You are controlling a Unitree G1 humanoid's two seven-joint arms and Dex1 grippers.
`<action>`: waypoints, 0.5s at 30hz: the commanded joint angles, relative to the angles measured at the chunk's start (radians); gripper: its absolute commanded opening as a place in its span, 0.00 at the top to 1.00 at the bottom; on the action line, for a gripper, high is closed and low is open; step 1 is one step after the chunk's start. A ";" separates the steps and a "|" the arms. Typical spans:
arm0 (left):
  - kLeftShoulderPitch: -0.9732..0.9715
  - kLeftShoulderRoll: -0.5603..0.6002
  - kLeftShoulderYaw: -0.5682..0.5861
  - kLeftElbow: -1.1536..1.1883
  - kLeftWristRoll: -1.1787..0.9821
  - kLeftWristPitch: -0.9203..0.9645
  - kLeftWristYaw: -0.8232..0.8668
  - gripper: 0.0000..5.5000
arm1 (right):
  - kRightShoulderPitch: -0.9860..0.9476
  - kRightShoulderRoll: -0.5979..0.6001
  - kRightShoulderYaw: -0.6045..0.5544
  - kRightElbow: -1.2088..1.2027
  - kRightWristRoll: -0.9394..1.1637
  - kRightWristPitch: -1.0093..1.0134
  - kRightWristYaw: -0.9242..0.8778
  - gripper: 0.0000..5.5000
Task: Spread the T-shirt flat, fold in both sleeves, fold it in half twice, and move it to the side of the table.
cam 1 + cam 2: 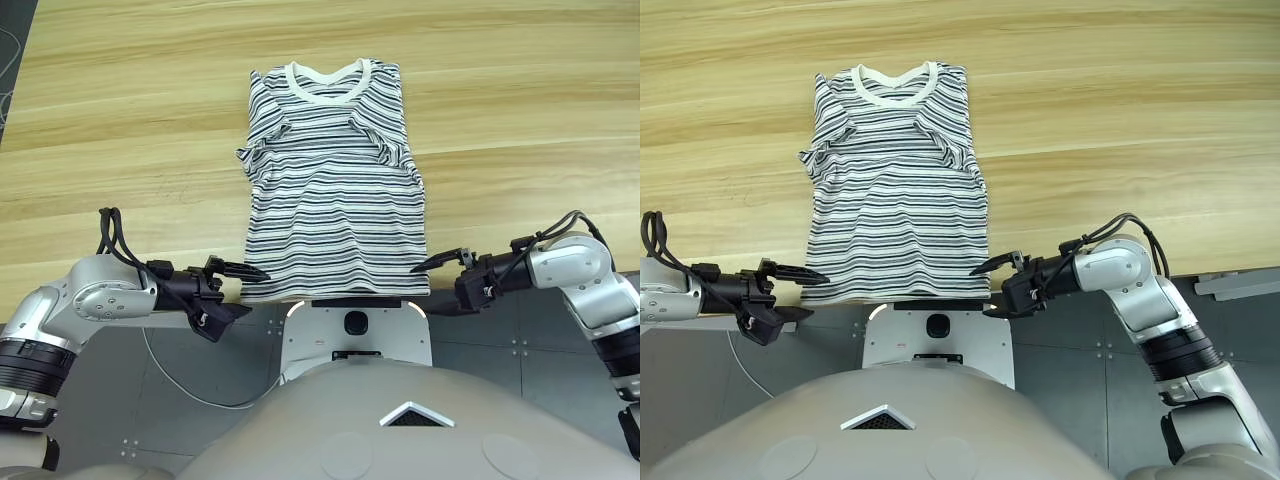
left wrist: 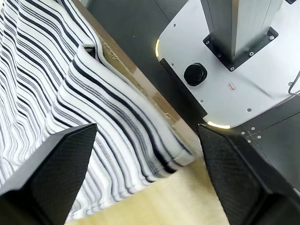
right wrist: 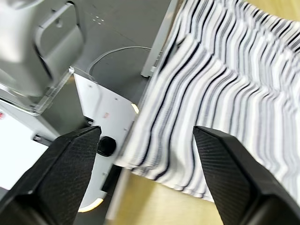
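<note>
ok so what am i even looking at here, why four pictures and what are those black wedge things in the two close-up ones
It is a humanoid robot with two arms, at a wooden table. The two wide pictures come from a pair of cameras on its head, looking down over its arms, so both show the same scene. The close-ups come from a camera on each wrist; the black wedges are that arm's own two fingers. On the table lies a striped T-shirt, collar away from the robot, both sleeves folded in, hem at the near edge. The left gripper and right gripper sit at the two hem corners, fingers spread open. Nothing is held yet.
</note>
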 commanded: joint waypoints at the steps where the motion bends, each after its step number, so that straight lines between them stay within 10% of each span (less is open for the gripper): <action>1: -0.022 -0.018 -0.019 0.027 0.033 0.020 0.024 0.28 | -0.036 0.020 0.023 0.052 -0.037 -0.064 -0.026 0.34; 15: -0.041 -0.034 -0.078 0.014 -0.030 0.015 0.033 0.50 | -0.056 0.017 0.064 0.124 -0.018 -0.159 -0.044 0.77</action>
